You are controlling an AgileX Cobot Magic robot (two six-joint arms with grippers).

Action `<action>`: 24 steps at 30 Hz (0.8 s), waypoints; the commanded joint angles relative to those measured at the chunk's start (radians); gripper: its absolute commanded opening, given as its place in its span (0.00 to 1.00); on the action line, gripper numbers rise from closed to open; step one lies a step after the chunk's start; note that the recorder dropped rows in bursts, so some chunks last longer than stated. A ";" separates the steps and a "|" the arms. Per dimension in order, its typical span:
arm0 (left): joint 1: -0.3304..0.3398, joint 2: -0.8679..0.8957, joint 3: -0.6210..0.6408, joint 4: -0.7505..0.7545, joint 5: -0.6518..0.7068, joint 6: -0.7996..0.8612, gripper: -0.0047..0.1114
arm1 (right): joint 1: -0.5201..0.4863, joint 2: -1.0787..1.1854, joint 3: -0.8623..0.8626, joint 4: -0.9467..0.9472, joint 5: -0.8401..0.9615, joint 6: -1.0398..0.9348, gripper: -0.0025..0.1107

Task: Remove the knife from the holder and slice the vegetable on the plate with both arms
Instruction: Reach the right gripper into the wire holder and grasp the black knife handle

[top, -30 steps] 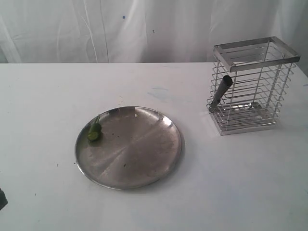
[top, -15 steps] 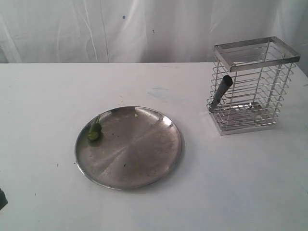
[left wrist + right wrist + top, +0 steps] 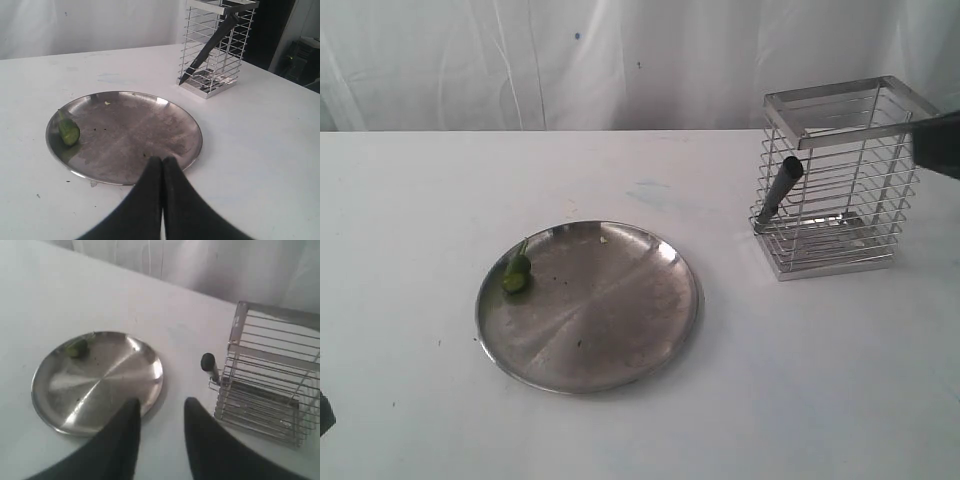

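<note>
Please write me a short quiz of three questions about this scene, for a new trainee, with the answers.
1. True or false: the knife already lies on the plate.
2. Where does the vegetable lie? A) in the holder B) near the plate's rim C) on the bare table
3. Fill in: the left gripper is ____, and the right gripper is open.

Key: 1 false, it leans in the holder; 2 B; 3 shut.
</note>
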 commanded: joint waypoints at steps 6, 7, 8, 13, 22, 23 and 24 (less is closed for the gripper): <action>-0.006 -0.005 0.004 -0.006 -0.001 0.002 0.04 | 0.070 0.519 -0.298 -0.170 0.109 0.010 0.49; -0.006 -0.005 0.004 -0.006 -0.001 0.002 0.04 | 0.075 0.557 -0.322 -0.202 0.113 0.031 0.49; -0.006 -0.005 0.004 -0.006 -0.001 0.002 0.04 | 0.079 0.591 -0.339 -0.217 0.116 0.042 0.49; -0.006 -0.005 0.004 -0.006 -0.001 0.002 0.04 | 0.095 0.691 -0.406 -0.238 0.130 0.053 0.49; -0.006 -0.005 0.004 -0.006 -0.001 0.002 0.04 | 0.095 0.733 -0.433 -0.349 0.117 0.147 0.49; -0.006 -0.005 0.004 -0.006 -0.001 0.002 0.04 | 0.095 0.736 -0.433 -0.349 0.115 0.147 0.49; -0.006 -0.005 0.004 -0.006 -0.001 0.002 0.04 | 0.095 0.740 -0.433 -0.349 0.115 0.160 0.49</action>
